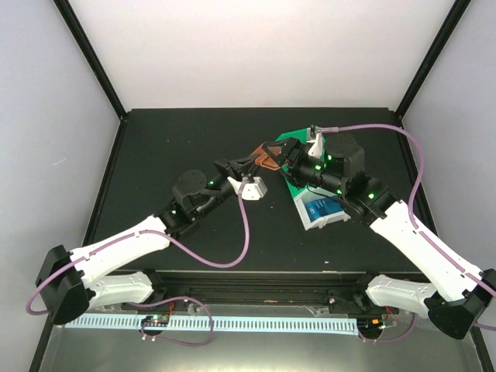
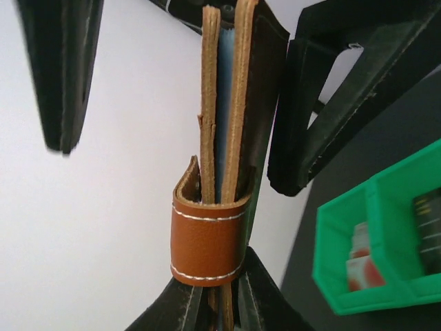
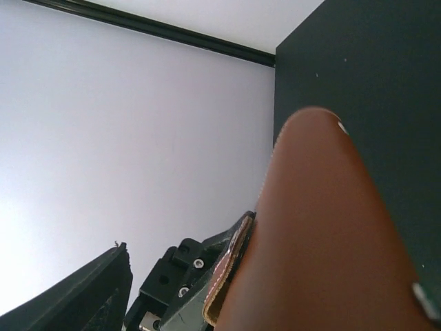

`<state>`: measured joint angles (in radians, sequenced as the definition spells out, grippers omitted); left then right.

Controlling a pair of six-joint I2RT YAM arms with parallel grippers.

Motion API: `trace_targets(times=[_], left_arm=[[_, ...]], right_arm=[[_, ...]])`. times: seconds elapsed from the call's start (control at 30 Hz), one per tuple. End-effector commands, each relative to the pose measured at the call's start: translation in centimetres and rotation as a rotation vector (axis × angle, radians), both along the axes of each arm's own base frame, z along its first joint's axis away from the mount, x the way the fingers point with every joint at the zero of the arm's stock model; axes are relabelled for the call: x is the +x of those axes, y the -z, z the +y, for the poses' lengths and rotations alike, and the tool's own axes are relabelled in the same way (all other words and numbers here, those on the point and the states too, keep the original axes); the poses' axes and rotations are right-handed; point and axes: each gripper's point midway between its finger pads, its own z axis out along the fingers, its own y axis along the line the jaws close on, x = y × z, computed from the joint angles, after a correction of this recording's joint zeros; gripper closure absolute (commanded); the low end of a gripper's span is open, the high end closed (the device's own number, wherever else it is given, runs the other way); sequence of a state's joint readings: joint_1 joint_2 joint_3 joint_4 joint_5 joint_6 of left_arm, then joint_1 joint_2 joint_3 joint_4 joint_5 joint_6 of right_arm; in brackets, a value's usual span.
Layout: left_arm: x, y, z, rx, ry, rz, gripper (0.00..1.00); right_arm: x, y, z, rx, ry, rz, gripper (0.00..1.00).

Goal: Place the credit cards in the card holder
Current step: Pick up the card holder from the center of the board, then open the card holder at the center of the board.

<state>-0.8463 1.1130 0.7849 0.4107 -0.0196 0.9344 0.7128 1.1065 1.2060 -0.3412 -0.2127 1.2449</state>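
Top view is barely showing the card holder (image 1: 267,161), since the arms are crowding it. Left hand (image 2: 219,295) is clamping its lower edge; only the left wrist view is showing a blue card (image 2: 224,103) tucked inside. Right hand (image 1: 288,157) is spread wide around the holder. Right of the holder, the green tray (image 2: 344,293) is holding blurry red-and-white cards (image 2: 362,265).

There is one card holder (image 1: 267,161), two tools, the left tool (image 1: 252,164) and the right tool (image 1: 285,153), and one green tray (image 2: 386,293). At the lower right of the left wrist view, the tray shows one red-and-white card (image 2: 362,263) and one dark card (image 2: 431,227).
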Motion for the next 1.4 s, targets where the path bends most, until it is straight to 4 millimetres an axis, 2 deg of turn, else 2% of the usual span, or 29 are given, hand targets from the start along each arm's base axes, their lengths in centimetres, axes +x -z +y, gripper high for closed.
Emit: trace_targets(times=[0.0, 0.1, 0.33, 0.57, 0.6, 0.67, 0.7, 0.73, 0.8, 0.83, 0.97, 1.03, 1.1, 1.2, 1.37], left_arm=[[-0.2, -4.5, 0.0, 0.051, -0.047, -0.321, 0.98], [0.1, -4.4, 0.4, 0.078, -0.084, -0.364, 0.98], [0.2, -3.3, 0.9, 0.102, -0.107, -0.378, 0.98], [0.1, -3.2, 1.0, 0.074, -0.094, -0.348, 0.98], [0.0, -3.3, 1.1, 0.052, -0.092, -0.328, 0.91], [0.0, -3.8, 1.8, -0.028, -0.102, -0.263, 0.52], [0.0, -4.1, 2.3, -0.079, -0.108, -0.22, 0.35], [-0.2, -4.4, 2.8, -0.125, -0.111, -0.173, 0.24], [-0.8, -4.7, 3.8, -0.224, -0.088, -0.028, 0.12], [-1.1, -4.7, 4.2, -0.276, -0.077, 0.059, 0.09], [-1.9, -4.8, 5.3, -0.54, -0.052, 0.514, 0.05], [-3.0, -4.5, 4.8, -0.618, 0.002, 0.725, 0.04], [-4.7, -5.3, 3.8, -0.716, 0.128, 0.894, 0.04], [-6.6, -6.9, 2.9, -0.872, 0.28, 1.131, 0.02], [-6.9, -8.3, 2.0, -1.025, 0.389, 1.346, 0.01]], right_arm=[[-0.3, -1.3, 0.4, 0.097, -0.003, 0.061, 0.28], [-0.3, -1.0, 0.0, 0.092, 0.017, 0.071, 0.41], [-0.4, -0.4, -1.5, 0.084, 0.074, 0.063, 0.61], [-0.2, -0.7, -1.6, 0.089, 0.064, 0.026, 0.91], [-0.2, -1.0, -1.5, 0.095, 0.057, 0.002, 0.95], [0.0, -2.2, -1.6, 0.107, 0.051, -0.067, 0.98], [0.2, -2.8, -1.7, 0.101, 0.054, -0.109, 0.99], [0.3, -3.3, -1.9, 0.089, 0.06, -0.152, 0.99], [0.4, -4.6, -2.3, 0.069, 0.073, -0.243, 0.99], [0.4, -5.5, -2.5, 0.06, 0.077, -0.297, 0.99], [0.4, -8.3, -3.2, 0.008, 0.098, -0.477, 0.99], [0.0, -9.6, -2.9, -0.002, 0.072, -0.565, 0.99], [-0.9, -10.5, -2.4, 0.012, 0.022, -0.638, 0.99], [-2.4, -11.7, -1.5, 0.061, -0.06, -0.721, 0.99], [-4.8, -12.3, -0.3, 0.159, -0.2, -0.78, 0.99]])
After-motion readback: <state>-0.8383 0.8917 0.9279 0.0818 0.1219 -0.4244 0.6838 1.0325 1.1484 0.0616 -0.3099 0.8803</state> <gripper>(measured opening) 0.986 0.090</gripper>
